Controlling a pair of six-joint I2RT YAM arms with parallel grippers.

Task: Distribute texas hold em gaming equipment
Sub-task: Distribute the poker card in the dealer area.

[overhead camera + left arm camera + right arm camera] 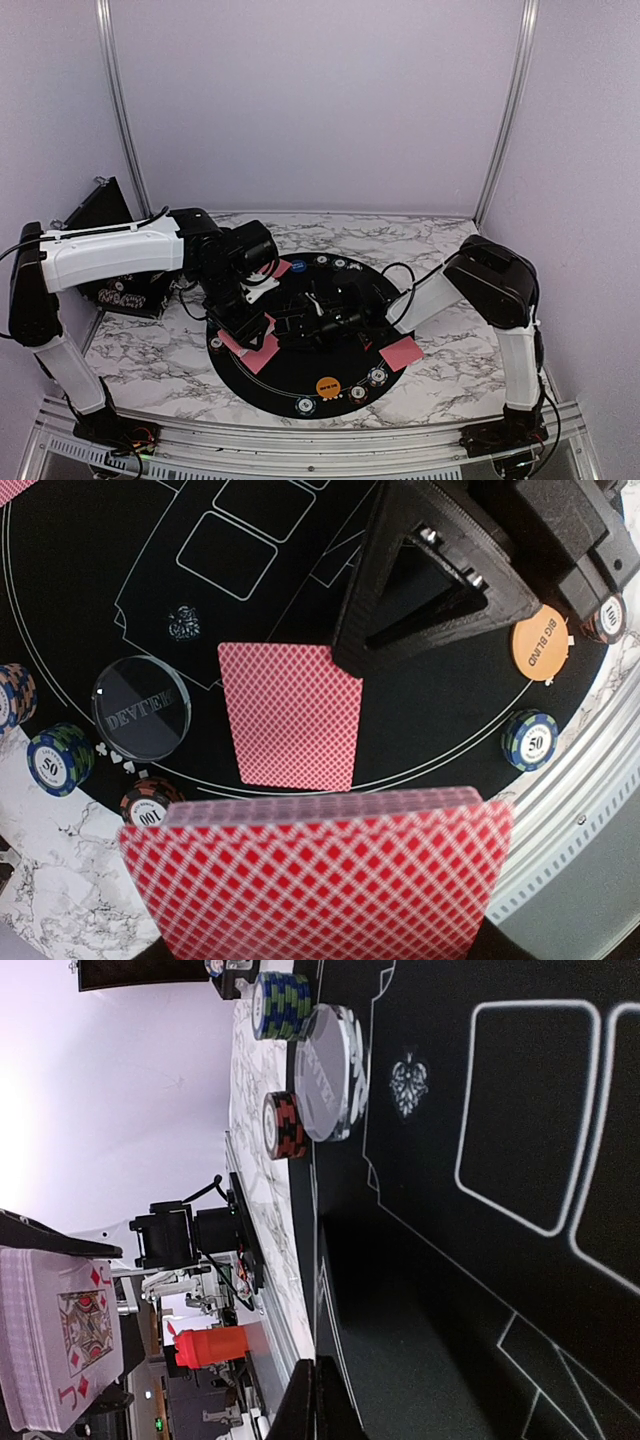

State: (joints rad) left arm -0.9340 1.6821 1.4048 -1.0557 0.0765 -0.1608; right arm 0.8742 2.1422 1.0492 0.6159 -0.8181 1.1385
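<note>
Soft even light; right wrist view's background glares white, left wrist view bulges at edges.

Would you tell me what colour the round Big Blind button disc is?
The round button disc is orange, dark-lettered; clearest in the left wrist view.

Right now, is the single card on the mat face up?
No, the card on the mat shows its red diamond-pattern back.
</note>
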